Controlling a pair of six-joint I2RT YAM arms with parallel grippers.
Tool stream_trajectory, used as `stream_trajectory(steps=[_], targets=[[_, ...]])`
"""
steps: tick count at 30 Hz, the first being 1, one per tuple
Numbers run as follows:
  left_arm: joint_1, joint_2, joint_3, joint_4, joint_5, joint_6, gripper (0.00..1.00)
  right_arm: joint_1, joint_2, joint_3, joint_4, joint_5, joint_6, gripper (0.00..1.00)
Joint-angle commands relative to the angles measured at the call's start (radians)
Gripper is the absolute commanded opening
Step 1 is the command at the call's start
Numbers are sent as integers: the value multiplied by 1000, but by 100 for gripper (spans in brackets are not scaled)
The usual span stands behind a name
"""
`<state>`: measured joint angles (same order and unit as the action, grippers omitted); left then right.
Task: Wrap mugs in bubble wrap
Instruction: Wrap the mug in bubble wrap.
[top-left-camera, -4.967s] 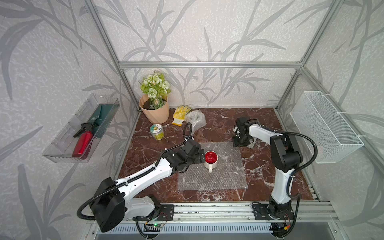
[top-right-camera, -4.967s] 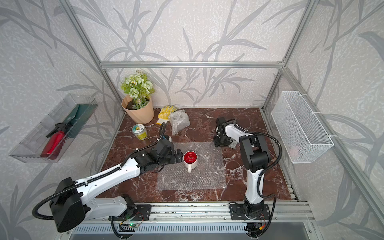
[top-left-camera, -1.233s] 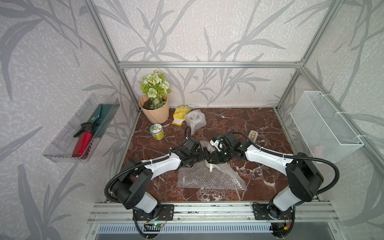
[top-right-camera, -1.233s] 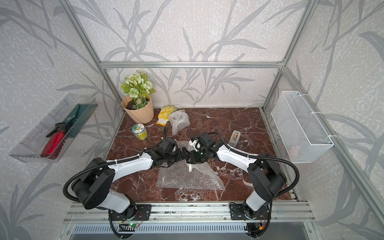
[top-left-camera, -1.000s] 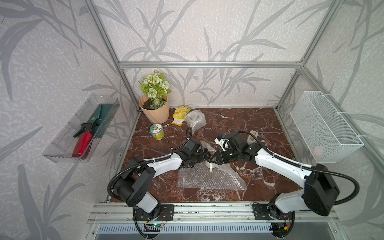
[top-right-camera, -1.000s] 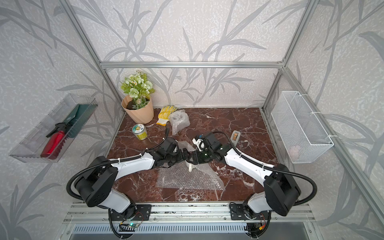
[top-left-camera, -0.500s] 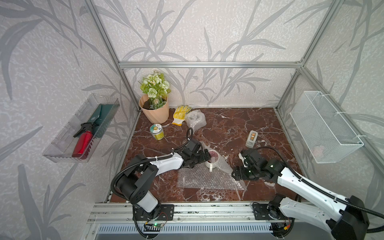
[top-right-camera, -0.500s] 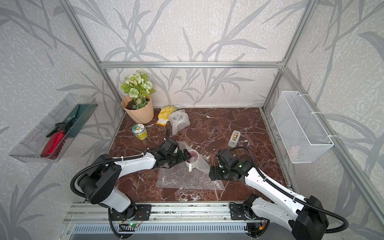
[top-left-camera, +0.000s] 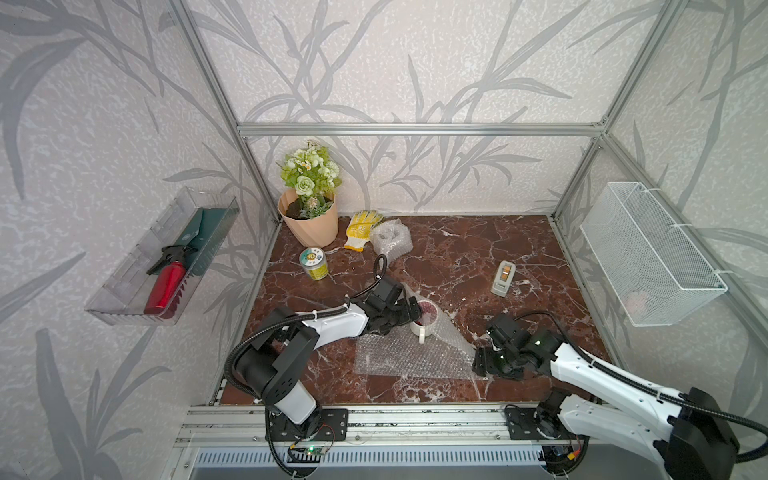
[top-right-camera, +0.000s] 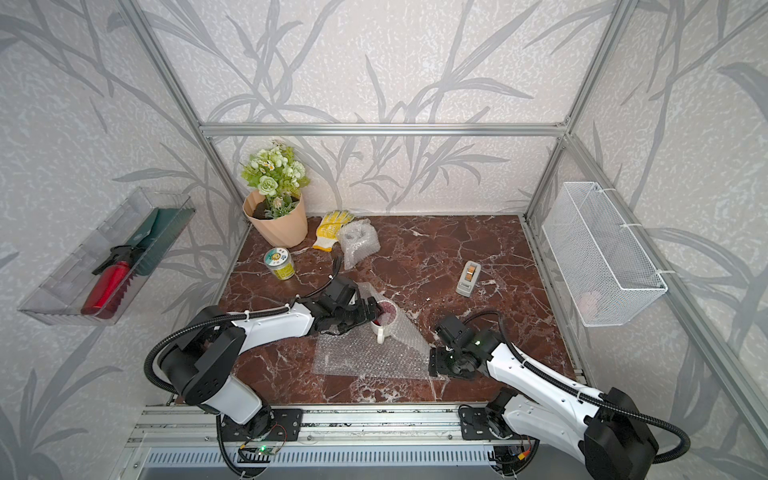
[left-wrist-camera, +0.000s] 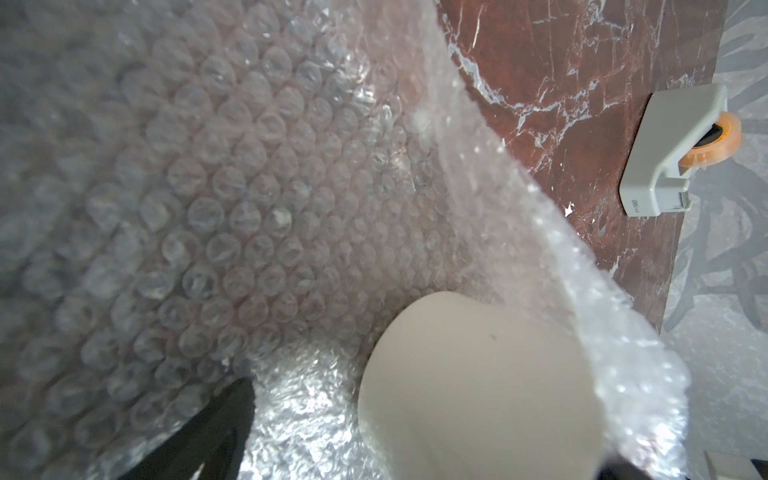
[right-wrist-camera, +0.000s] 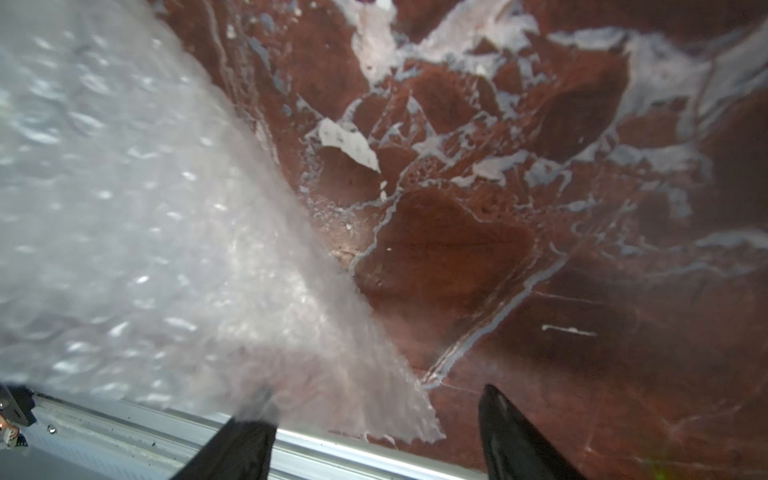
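At the back of the table (top-left-camera: 457, 249) a potted plant (top-left-camera: 309, 224), a yellow glove (top-left-camera: 360, 226) and a wrapped bundle (top-left-camera: 390, 237) are set in a row, with a tin can (top-left-camera: 314, 264) just in front of the pot. A tape dispenser (top-left-camera: 503, 277) is laid well apart to the right, and all of these are placed clear of the mug (top-left-camera: 417, 328). The mug is stood near the middle of the table, near the middle of the bubble wrap (top-left-camera: 395, 357). It is set upright, long axis vertical and mouth up, with its handle (top-left-camera: 422, 337) pointed toward the front rail (top-left-camera: 415, 415). The right side of the sheet is folded up and over the mug, so the red inside is seen only dimly through the flap, and the flap's tip is draped on the left pincer (top-left-camera: 409, 315). That pincer is placed at the mug's left side and spread wide about it: in the left wrist view one finger (left-wrist-camera: 216, 428) is seen apart from the white wall, with wrap between, so nothing is clamped. The right pincer (top-left-camera: 481, 365) is set at the near right corner of the sheet and is released. In the right wrist view the corner is laid over one finger (right-wrist-camera: 245, 444), while the other (right-wrist-camera: 515, 440) is seen over bare marble.
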<state>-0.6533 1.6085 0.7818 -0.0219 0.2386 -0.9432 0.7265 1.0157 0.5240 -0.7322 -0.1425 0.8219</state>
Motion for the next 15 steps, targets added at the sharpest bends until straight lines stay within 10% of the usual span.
stream_trajectory(steps=[1, 15], targets=[[-4, 34, 5, -41, 1, -15, 99, 5, 30, -26, 62, 11, 29, 69], [-7, 30, -15, -41, -4, -19, 99, 7, -154, 60, 43, -68, 20, 11]])
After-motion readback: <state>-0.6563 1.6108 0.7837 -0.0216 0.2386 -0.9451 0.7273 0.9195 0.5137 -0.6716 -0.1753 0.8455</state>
